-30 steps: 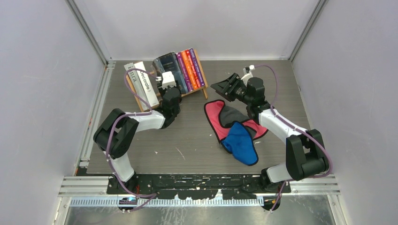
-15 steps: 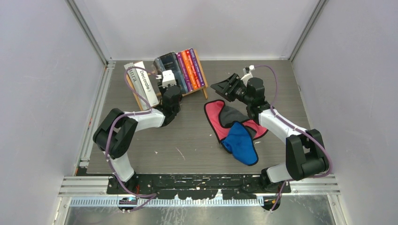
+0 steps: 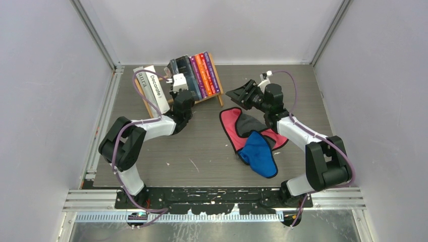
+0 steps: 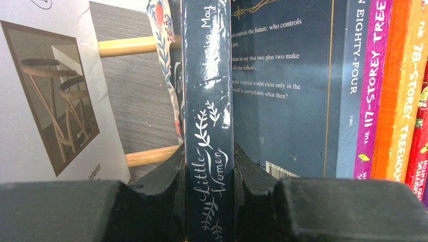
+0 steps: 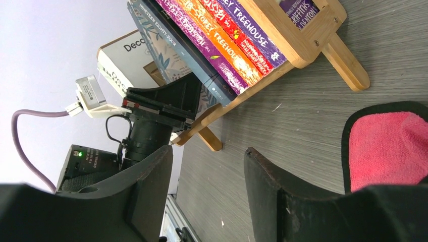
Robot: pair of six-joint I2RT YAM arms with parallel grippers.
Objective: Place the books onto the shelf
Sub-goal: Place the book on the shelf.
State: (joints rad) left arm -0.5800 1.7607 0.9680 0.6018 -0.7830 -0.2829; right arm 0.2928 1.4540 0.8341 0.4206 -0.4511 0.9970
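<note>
Left wrist view alone gives the title: dark Little Women book [image 4: 208, 101], upright, spine pinched by the left tool [image 4: 209, 176]; top view places it in the shelf [image 5: 303, 44] at 11 o'clock on the desk [image 3: 202, 151]. Shelf also holds Decorate book [image 3: 157, 93] leaning at its 9 o'clock end, purple and orange paperbacks [image 3: 201, 76] toward 3 o'clock. Right tool [image 5: 208, 154], 1 o'clock: spread, empty, near the red cloth [image 5: 383, 146].

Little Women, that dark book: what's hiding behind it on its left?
Not another book; the floral strip is Little Women's own cover, seen at a slant. Beyond it, two shelf slats.
</note>
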